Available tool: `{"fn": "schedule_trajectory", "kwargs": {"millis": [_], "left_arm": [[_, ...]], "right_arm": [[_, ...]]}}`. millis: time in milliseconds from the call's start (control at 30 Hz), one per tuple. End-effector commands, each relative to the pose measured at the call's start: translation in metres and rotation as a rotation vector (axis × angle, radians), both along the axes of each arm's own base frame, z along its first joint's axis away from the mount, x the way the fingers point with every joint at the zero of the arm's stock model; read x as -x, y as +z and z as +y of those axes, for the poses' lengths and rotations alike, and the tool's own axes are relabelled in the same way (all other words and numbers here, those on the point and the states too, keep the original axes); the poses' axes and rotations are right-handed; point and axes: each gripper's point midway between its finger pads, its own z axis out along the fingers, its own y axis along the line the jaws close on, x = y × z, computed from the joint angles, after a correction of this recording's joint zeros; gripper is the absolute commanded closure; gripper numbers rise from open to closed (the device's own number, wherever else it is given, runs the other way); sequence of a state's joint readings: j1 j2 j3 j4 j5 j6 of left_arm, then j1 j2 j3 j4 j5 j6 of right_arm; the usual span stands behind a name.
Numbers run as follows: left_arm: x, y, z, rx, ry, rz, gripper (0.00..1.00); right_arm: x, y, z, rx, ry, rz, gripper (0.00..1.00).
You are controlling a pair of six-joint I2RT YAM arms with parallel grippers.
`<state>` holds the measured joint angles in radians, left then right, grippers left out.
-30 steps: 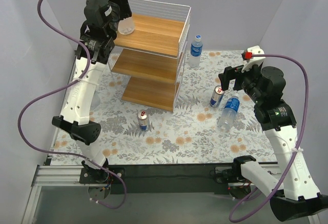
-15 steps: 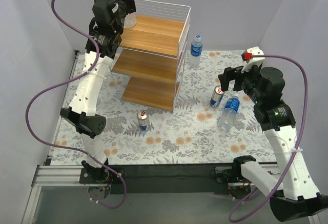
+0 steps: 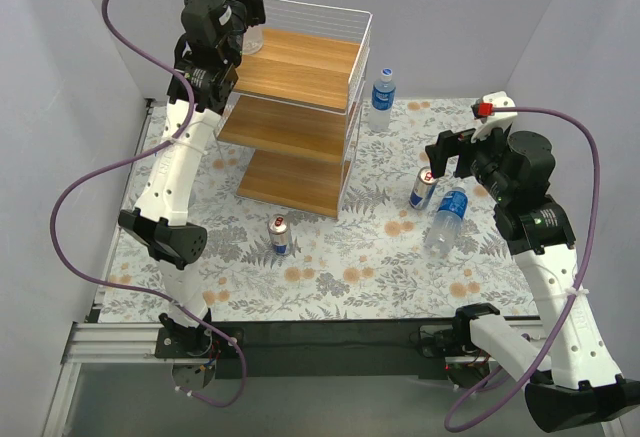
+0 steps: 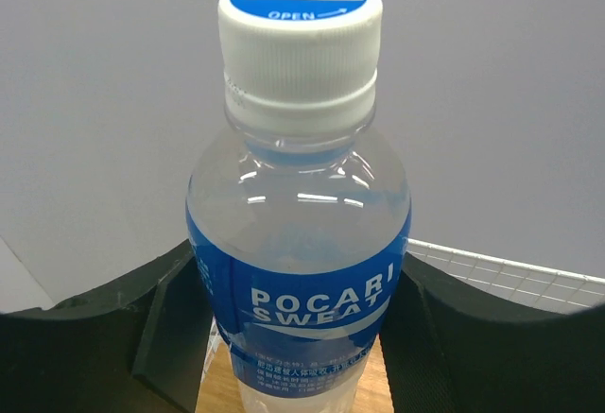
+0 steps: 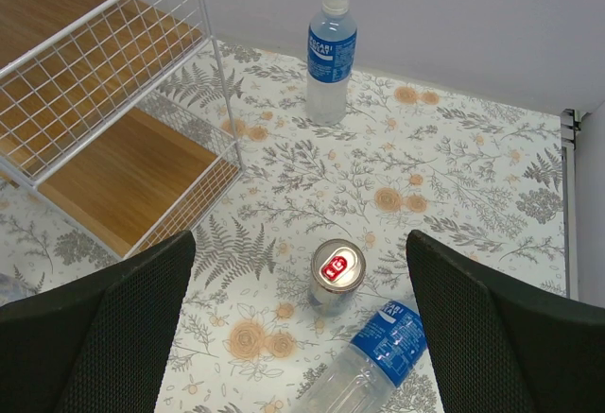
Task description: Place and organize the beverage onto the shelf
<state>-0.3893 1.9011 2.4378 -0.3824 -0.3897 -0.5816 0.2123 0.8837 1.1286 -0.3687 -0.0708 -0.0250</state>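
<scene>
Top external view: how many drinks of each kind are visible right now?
Pocari Sweat bottles: 3 (held bottle, standing bottle, lying bottle)
Slim cans: 2 (far can, near can)
Total: 5

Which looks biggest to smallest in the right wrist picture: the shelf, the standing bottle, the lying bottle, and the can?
1. shelf, though cropped.
2. standing bottle and lying bottle: too close to rank; the lying one runs off the frame.
3. can, smallest.

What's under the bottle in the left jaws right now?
The top wooden board of the shelf shows beneath the bottle. Its base is in view from the top, but contact cannot be told.
</scene>
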Motion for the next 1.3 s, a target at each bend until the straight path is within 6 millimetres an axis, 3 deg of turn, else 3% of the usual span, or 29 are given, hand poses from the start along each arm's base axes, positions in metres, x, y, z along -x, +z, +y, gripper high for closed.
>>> {"fn": "schedule_trajectory", "kwargs": {"millis": [0,300,567,700,933,1067,1267], "left_arm": [[0.009,0.03,0.018,-0.002,0.064,-0.088,0.42],[0.008,0.033,0.018,0.005,0.062,-0.103,0.25],[0.023,0.053,0.022,0.037,0.055,-0.146,0.22],[0.044,0.071,0.027,0.056,0.036,-0.179,0.21],[0.085,0.085,0.026,0.092,-0.064,-0.183,0.2],[0.106,0.084,0.023,0.094,-0.126,-0.154,0.2],[0.152,0.06,0.031,0.109,-0.178,-0.057,0.2]], "right_arm": [[-0.004,0.012,0.0,-0.024,0.0,-0.049,0.02],[-0.005,0.012,-0.001,-0.027,-0.002,-0.05,0.02],[-0.004,0.012,0.0,-0.021,0.01,-0.054,0.02],[-0.001,0.014,0.002,-0.002,0.037,-0.07,0.02],[0.006,0.015,0.015,0.098,0.166,-0.109,0.02],[0.014,0.006,0.025,0.157,0.266,-0.107,0.02],[0.015,-0.013,0.03,0.158,0.321,-0.034,0.02]]}}
